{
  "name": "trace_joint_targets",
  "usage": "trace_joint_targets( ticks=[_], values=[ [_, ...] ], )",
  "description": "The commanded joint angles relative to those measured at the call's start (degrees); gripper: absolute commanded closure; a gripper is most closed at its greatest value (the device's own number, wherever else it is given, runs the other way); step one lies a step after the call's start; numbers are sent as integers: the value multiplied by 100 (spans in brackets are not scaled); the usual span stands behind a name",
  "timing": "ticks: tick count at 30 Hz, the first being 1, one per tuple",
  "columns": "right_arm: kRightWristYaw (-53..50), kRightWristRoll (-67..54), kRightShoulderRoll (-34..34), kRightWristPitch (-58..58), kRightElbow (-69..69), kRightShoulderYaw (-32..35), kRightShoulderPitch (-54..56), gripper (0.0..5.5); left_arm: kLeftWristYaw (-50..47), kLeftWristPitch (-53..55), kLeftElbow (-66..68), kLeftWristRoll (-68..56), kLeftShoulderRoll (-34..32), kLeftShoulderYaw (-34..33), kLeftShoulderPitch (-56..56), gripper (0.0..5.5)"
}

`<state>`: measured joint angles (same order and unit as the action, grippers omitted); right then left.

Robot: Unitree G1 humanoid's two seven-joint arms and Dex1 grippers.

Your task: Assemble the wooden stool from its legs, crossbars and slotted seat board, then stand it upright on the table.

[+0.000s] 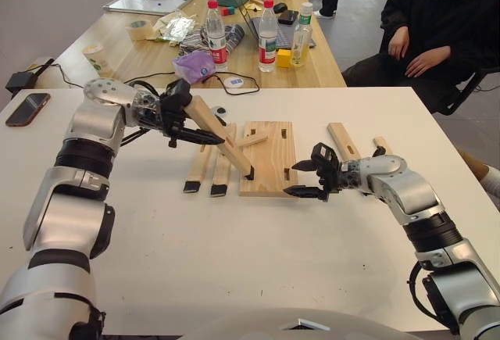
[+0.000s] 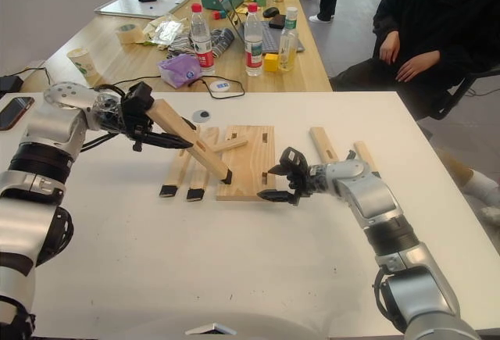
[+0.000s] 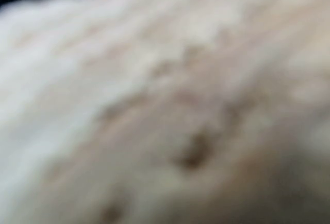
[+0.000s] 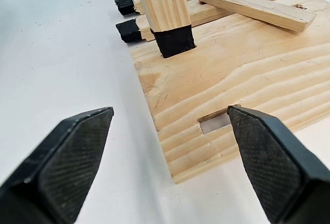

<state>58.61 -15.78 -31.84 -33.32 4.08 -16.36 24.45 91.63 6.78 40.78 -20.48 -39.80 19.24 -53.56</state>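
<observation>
The white table (image 1: 234, 270) holds the flat, slotted seat board (image 1: 273, 176); two legs (image 1: 205, 170) lie just beside the board's left edge; the left claw (image 1: 183, 119) pinches another leg (image 1: 223, 141), tilted, its black tip touching the board; a crossbar (image 1: 251, 140) lies on the board; the right claw (image 1: 295, 178) is spread wide at the board's near right corner.
</observation>
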Motion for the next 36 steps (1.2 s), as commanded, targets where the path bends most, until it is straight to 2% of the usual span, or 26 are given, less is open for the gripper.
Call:
trace_joint_targets(
  ticks=[1, 4, 9, 13, 17, 20, 23, 29, 32, 36],
  values=[
    [-102, 32, 151, 60, -149, -7, -91, 141, -127, 570, -277, 1472, -200, 1000, 354, 349],
    [-181, 15, 188, 52, -195, 15, -173, 141, -298, 1290, -1040, 1544, -173, 1253, 418, 349],
    [-315, -31, 237, 2, -297, 42, -300, 141, -873, 2623, -2117, 1283, 144, 1316, 490, 349],
    [-411, -43, 318, -41, -353, 118, -392, 141, -1394, 2991, -2243, 1563, 297, 1664, 1124, 349],
    [-455, -72, 331, -54, -399, 122, -452, 141, -1559, 3286, -2862, 1374, 26, 1808, 2003, 349],
    [-498, -87, 325, -60, -429, 153, -520, 141, -1424, 3526, -3897, 846, -455, 1612, 2467, 349],
    [-566, -79, 358, -24, -385, 191, -561, 141, -1494, 3487, -4282, 624, -675, 1380, 2651, 349],
    [-561, -72, 383, 39, -282, 160, -473, 141, -2044, 3439, -4484, 99, -282, 629, 2618, 349],
    [-552, -72, 361, 40, -278, 164, -466, 141, -2317, 3663, -4575, -238, -113, 246, 2562, 272],
    [-539, -63, 344, 43, -283, 159, -484, 141, -2585, 3855, -4977, -669, -69, -225, 2607, 272]
  ],
)
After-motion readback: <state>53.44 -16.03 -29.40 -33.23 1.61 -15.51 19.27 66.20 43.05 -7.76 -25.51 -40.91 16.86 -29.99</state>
